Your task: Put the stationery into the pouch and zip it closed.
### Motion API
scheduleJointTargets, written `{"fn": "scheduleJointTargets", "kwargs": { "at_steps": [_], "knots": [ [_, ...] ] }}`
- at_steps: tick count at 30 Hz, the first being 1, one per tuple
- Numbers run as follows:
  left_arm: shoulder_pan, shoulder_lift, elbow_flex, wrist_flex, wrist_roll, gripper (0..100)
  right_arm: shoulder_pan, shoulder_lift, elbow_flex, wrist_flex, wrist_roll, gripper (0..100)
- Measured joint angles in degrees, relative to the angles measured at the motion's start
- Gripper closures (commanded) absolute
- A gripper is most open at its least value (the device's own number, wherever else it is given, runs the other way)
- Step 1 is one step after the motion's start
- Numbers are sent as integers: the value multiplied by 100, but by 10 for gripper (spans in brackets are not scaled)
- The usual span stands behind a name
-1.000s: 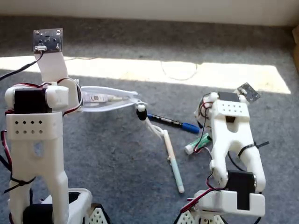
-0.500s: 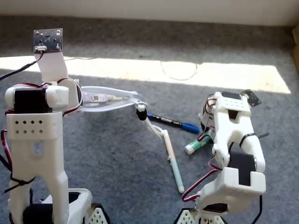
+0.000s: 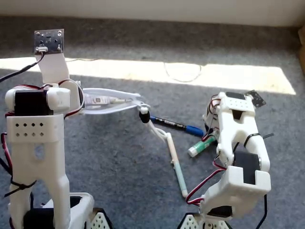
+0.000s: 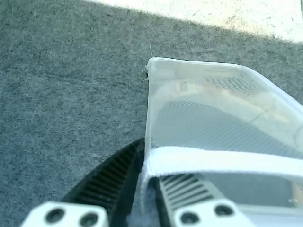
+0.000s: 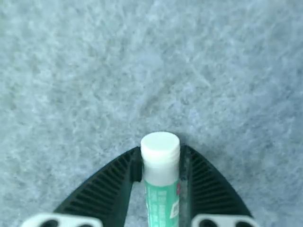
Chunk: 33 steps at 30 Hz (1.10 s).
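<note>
Between right gripper's open jaws: green-labelled, white-capped glue stick [image 5: 160, 191], cap jutting past jaws; pinched in left gripper [image 4: 150, 163], translucent mesh pouch [image 4: 213, 123].

The pouch [image 3: 112, 102] is tight to reach at its mouth end, with bare carpet [image 3: 119, 162] on the side nearest the arm bases.

Off the pouch's mouth end you have 3 obstacles: a black knob [image 3: 144, 114] on a white cord just beside the pouch's tip, a blue pen [image 3: 175, 125] pointing away from it, and a white pen [image 3: 177, 169] slanting toward the arm bases. Past the blue pen's far end, the right gripper [image 5: 160, 152] is open around a glue stick [image 3: 200, 146], so its arm blocks that side. At the pouch's other end the left gripper [image 4: 150, 161] pinches the rim and its arm stands in your way. Beyond the pouch, a thin cable loop [image 3: 183, 76] lies on sunlit carpet.
</note>
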Motion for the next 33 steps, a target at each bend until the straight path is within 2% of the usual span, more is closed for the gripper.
{"fn": "scheduleJointTargets", "kwargs": {
  "at_steps": [2, 12, 17, 24, 29, 33],
  "knots": [
    [0, 0, 0, 0, 0, 993, 9, 0, 0, 0, 26, 957],
    [0, 0, 0, 0, 0, 993, 9, 0, 0, 26, 167, 961],
    [0, 0, 0, 0, 9, 993, 0, -97, -343, 501, 202, 961],
    [0, 0, 0, 0, 35, 993, 0, -1152, -413, 695, 237, 961],
    [0, 0, 0, 0, 35, 993, -18, -1960, -360, 730, 782, 961],
    [0, 0, 0, 0, 35, 993, -316, -2637, -88, 738, 1116, 961]
  ]
}}
